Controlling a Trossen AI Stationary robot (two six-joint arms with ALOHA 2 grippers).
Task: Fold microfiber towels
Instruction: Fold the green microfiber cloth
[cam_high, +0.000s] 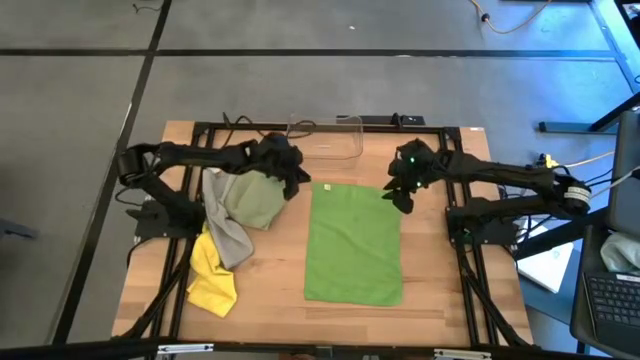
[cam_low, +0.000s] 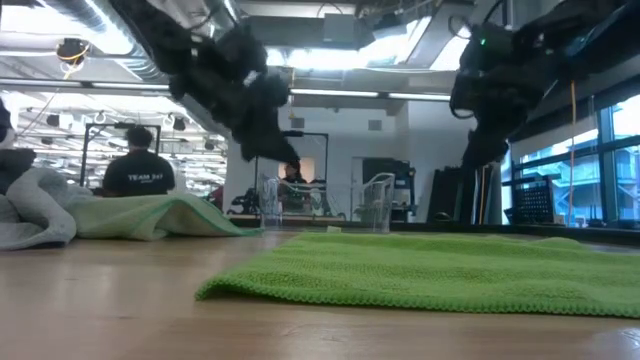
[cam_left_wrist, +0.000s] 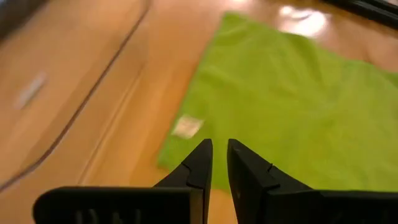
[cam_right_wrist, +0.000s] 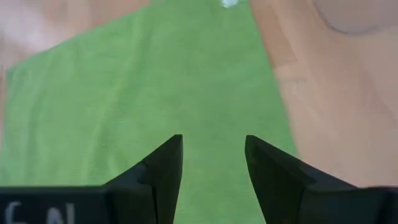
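A bright green towel lies spread flat on the wooden table's middle, with a small white label at its far left corner. At the left lie a pale sage towel, a grey one and a yellow one, heaped and overlapping. My left gripper hovers above the green towel's far left corner, shut to a narrow slit, with nothing between its fingers. My right gripper hangs open above the towel's far right part, clear of the cloth.
A clear plastic bin stands at the table's far edge between the two arms. Bare wood shows along the near edge and to the right of the green towel. Beyond the table a person sits with their back turned.
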